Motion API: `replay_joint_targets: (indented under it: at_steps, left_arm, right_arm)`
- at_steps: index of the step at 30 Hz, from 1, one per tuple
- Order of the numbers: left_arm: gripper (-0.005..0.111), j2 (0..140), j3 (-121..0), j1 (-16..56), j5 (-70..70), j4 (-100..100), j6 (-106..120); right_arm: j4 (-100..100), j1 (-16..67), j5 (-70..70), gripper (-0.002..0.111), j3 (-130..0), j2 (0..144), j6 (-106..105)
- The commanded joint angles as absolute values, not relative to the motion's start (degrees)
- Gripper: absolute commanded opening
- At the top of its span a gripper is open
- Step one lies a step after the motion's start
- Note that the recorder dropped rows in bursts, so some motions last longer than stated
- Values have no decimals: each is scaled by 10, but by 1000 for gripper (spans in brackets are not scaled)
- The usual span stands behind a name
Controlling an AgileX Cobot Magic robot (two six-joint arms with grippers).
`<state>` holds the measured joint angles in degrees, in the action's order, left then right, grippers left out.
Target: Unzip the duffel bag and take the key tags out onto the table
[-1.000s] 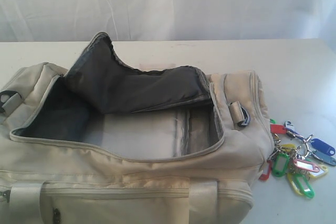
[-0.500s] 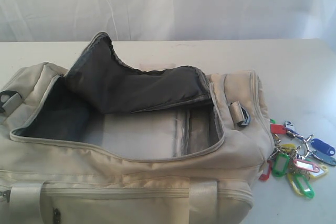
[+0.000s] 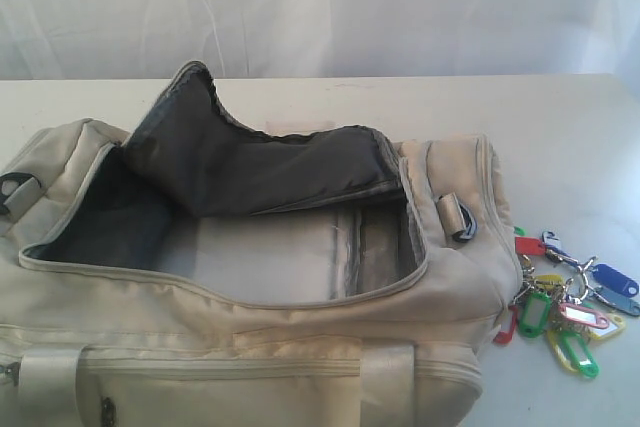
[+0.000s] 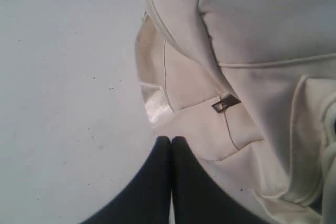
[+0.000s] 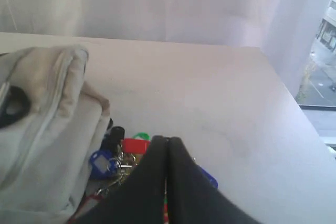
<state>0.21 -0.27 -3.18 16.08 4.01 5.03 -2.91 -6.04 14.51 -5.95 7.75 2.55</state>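
Many key tags [image 5: 131, 147] — on table at bag's right end

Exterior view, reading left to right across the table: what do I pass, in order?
On the duffel bag: left grey loop → open zip flap → right grey loop; then, past the bag's end, the key tags on the table.

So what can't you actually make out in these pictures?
- Exterior view: the duffel bag has its near side and left end cut off by the frame, and its folded-back flap hides part of the inside.
- Exterior view: any writing on the key tags is too small to read.
- Right wrist view: the shut right pincer covers part of the bunch.
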Motion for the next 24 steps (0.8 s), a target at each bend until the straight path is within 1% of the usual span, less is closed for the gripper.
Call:
replay_joint_targets:
  at_steps: [1, 5, 10, 17, 24]
  left_arm:
    - [0, 0, 0, -33, 160, 48, 46]
    - [0, 0, 0, -33, 159, 48, 46]
    - [0, 0, 0, -33, 161, 48, 47]
    - [0, 0, 0, -33, 161, 48, 47]
    - [0, 0, 0, -33, 161, 48, 47]
  right_arm:
    - [-19, -74, 142, 0, 0, 0, 33]
    - [-8, -75, 204, 0, 0, 0, 33]
    - [-7, -71, 205, 0, 0, 0, 33]
    - [-5, -27, 205, 0, 0, 0, 33]
    - [-5, -24, 205, 0, 0, 0, 33]
